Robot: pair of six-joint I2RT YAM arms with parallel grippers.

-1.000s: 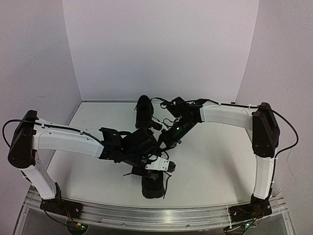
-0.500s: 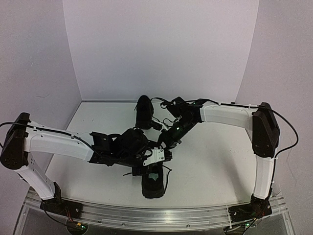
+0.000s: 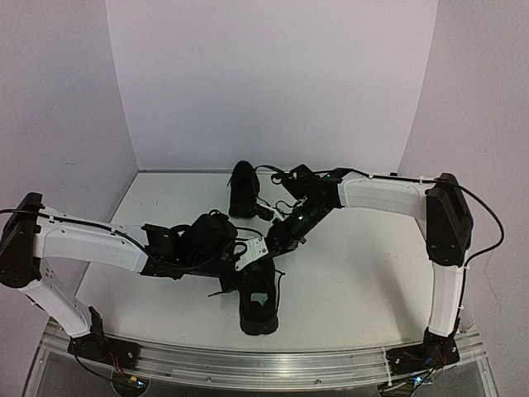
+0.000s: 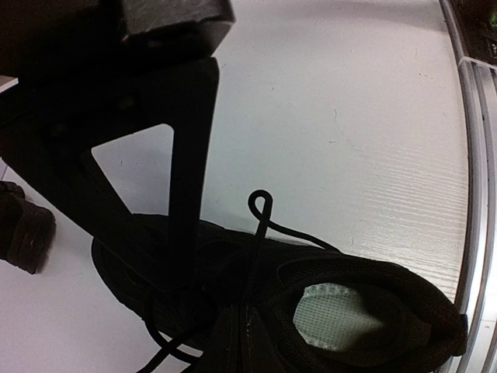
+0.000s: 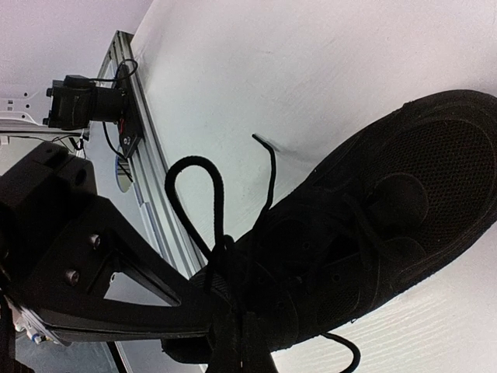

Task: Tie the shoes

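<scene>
While right gripper (image 3: 278,241) pinches lace loop (image 5: 194,160) over near shoe (image 3: 259,308), left gripper (image 3: 256,256) grip unclear

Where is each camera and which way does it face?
Top: above, behind the bases, facing down at the table; shows arms, near shoe, far shoe.
Left wrist: on the left arm, facing down past its jaws at the near shoe's insole.
Right wrist: on the right arm, facing the rail past its jaws, over that shoe.
Both wrist views share that shoe.
</scene>
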